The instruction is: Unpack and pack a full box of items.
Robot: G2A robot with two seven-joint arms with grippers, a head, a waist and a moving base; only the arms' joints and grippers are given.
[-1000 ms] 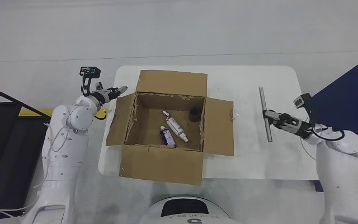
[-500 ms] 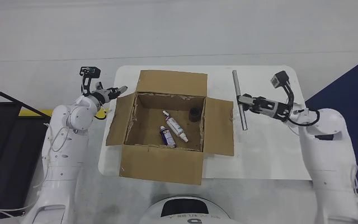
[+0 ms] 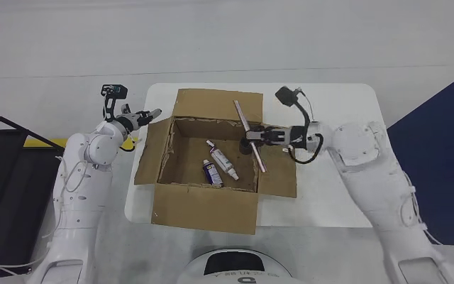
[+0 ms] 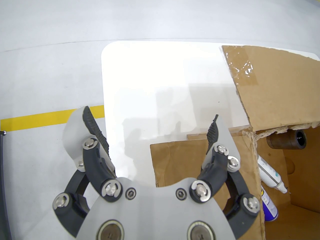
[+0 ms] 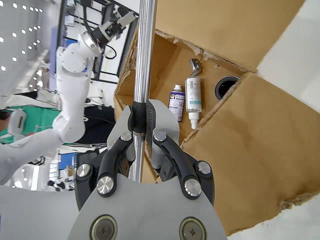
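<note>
Steel rod [image 5: 143,51]: likely heavy, stiff, slick; my right gripper [image 5: 141,116] clamps its middle over the cardboard box [image 3: 206,206], left gripper [image 4: 152,128] spread empty.

Floor [image 3: 227,35]: pale grey, smooth, with one thin seam [image 4: 62,43] across it. Yellow line [image 4: 37,119] on the floor beside the white, round-cornered desk [image 3: 333,106]. Dark blue surface [image 3: 436,121] at one edge. Perforated white wall panel [image 5: 22,26] near a black frame [image 5: 64,6].

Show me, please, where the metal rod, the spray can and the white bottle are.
metal rod [image 5: 144,51], right wrist view, on its bare shaft.
spray can [image 5: 176,102], right wrist view, on its blue body.
white bottle [image 5: 193,93], right wrist view, on its label.
</note>
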